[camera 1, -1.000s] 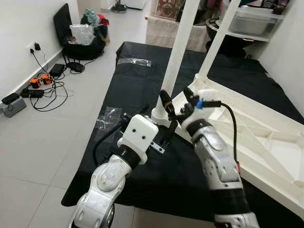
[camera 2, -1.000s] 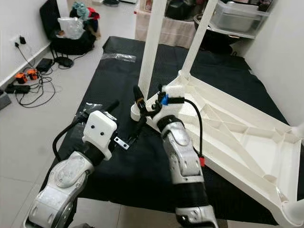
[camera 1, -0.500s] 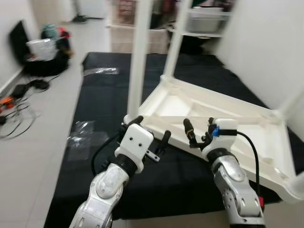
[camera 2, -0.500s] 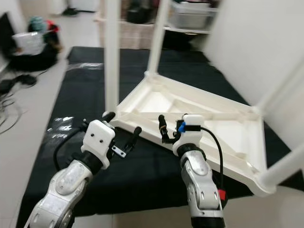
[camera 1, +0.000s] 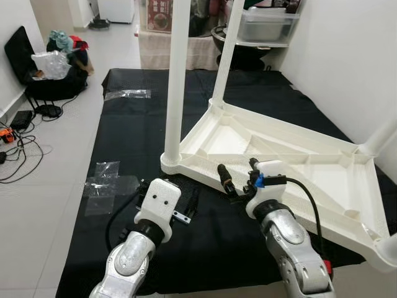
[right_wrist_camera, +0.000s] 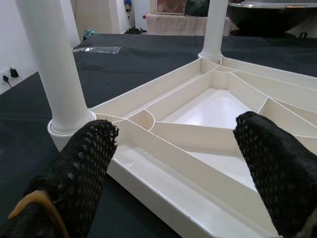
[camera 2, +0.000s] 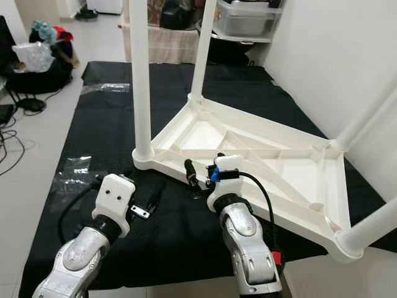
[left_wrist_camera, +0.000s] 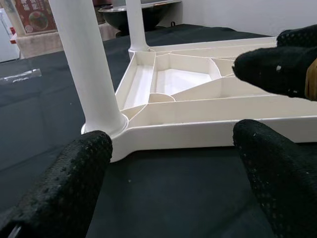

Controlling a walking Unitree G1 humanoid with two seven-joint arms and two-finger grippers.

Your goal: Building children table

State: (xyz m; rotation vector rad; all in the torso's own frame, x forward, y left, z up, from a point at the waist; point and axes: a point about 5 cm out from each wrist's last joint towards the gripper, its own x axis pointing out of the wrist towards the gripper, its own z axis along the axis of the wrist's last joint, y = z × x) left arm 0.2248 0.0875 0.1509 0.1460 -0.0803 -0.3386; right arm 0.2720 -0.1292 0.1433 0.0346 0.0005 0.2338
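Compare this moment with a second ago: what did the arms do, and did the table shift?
The right gripper came off the corner by the near leg and now hovers open at the table edge. The left gripper dropped lower over the black cloth, open, holding nothing. The view swung; the upside-down table looks unmoved.

Domestic room in a home. Pale tiled floor with a work table on it, covered in black cloth. Far left: bags and clothing, cables along the wall. Far: shelving holding a plastic storage bin.
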